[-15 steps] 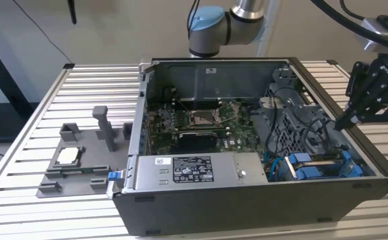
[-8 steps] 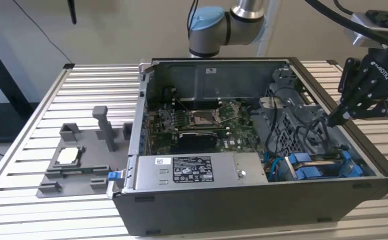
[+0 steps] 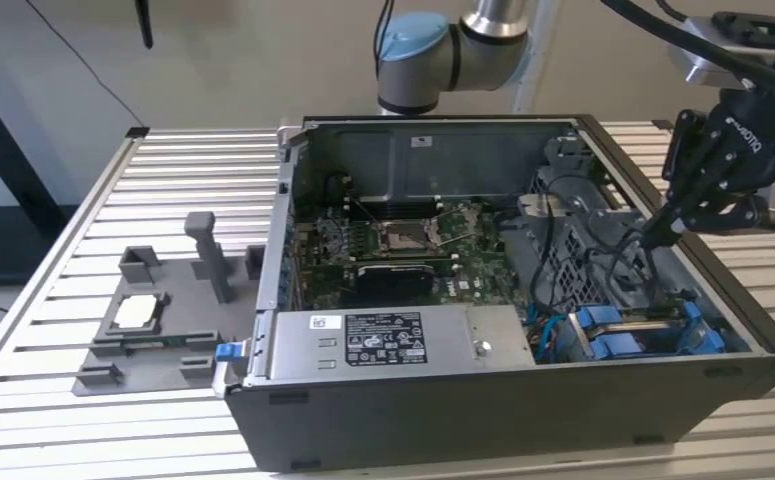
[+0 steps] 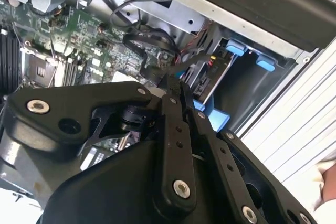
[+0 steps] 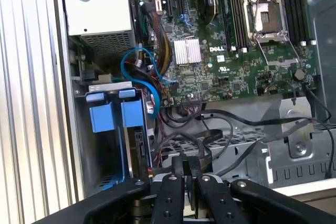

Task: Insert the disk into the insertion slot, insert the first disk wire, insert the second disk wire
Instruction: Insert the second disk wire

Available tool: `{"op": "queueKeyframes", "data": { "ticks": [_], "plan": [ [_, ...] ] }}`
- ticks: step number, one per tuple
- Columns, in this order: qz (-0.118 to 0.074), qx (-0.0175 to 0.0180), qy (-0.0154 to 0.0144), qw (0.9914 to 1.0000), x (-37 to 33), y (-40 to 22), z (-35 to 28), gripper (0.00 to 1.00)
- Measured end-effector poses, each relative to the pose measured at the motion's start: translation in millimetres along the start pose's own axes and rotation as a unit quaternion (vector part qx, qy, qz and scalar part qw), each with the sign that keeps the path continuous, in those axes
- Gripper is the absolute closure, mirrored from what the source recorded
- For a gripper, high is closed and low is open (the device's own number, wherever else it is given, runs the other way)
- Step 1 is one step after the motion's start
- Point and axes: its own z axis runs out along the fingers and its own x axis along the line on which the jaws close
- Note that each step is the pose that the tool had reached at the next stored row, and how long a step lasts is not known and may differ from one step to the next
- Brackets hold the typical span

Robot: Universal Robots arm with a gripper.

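Hanging over the black wires (image 5: pixel 220 129) just beside the slot (image 5: pixel 100 161), where the disk (image 5: pixel 131 114) already sits in its blue frame, the gripper (image 5: pixel 187 162) keeps its fingers (image 5: pixel 171 190) narrow, apparently to pinch a wire, though I cannot tell whether one is caught.

The arm (image 3: pixel 478 58) is the smooth, pale grey kind, with a sky-blue cap (image 3: pixel 407 40) on its rounded joint and a bright metal tube rising above it. Its gripper (image 3: pixel 657 234) is matt black with white lettering down the side, hung from a silver block (image 3: pixel 710 62) where black cables (image 3: pixel 654 25) loop in. In the second wrist view the fingers (image 4: pixel 172 129) are flat black bars studded with small silver screws (image 4: pixel 181 188).
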Motion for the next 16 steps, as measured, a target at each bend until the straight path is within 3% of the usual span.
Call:
{"op": "queueKeyframes", "data": {
  "ticks": [9,16],
  "plan": [
    [-0.001,0.0043,-0.0005,0.99999,3.1,18.1,2.1,0.84],
    [-0.003,0.005,0.0025,0.99998,11.0,18.9,2.0,0.84]
  ]
}}
